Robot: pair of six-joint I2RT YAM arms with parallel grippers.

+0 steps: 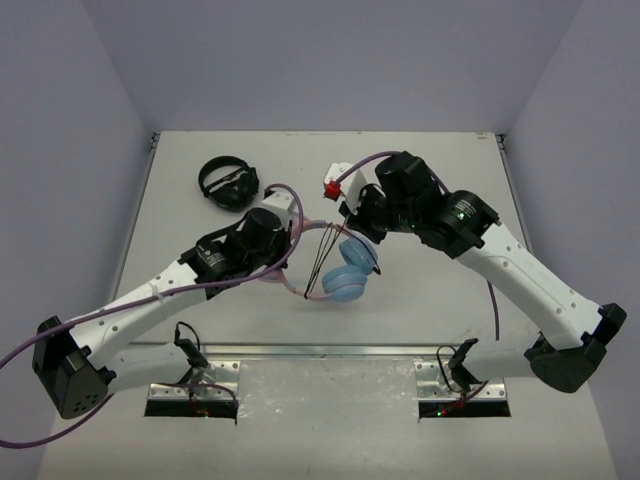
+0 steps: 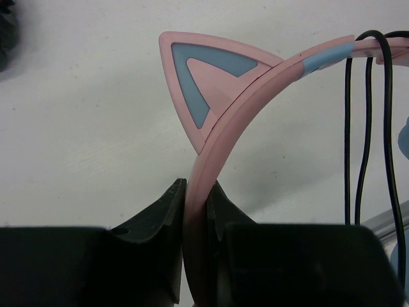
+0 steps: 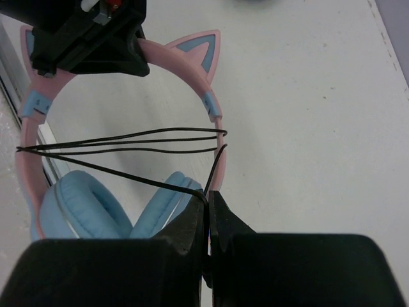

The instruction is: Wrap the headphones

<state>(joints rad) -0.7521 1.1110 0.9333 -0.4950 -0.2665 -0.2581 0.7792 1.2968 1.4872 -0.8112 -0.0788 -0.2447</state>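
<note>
The headphones (image 1: pixel 348 275) have a pink headband, pink cat ears and light blue earcups, and are held above the table's middle. My left gripper (image 2: pixel 197 190) is shut on the pink headband (image 2: pixel 255 89) just below one cat ear (image 2: pixel 203 80). It shows in the top view (image 1: pixel 294 235) at the headband's left. The thin black cable (image 3: pixel 128 138) runs across the headband in several turns. My right gripper (image 3: pixel 208 196) is shut on the cable next to the headband's right side, above the blue earcups (image 3: pixel 86 204). In the top view it (image 1: pixel 352 222) sits right of the headband.
All-black headphones (image 1: pixel 228 183) lie at the back left of the table. A small white and red part (image 1: pixel 333 182) sits on the right gripper. The left gripper (image 3: pixel 89 35) shows at the top left of the right wrist view. A metal rail (image 1: pixel 330 350) runs along the near edge.
</note>
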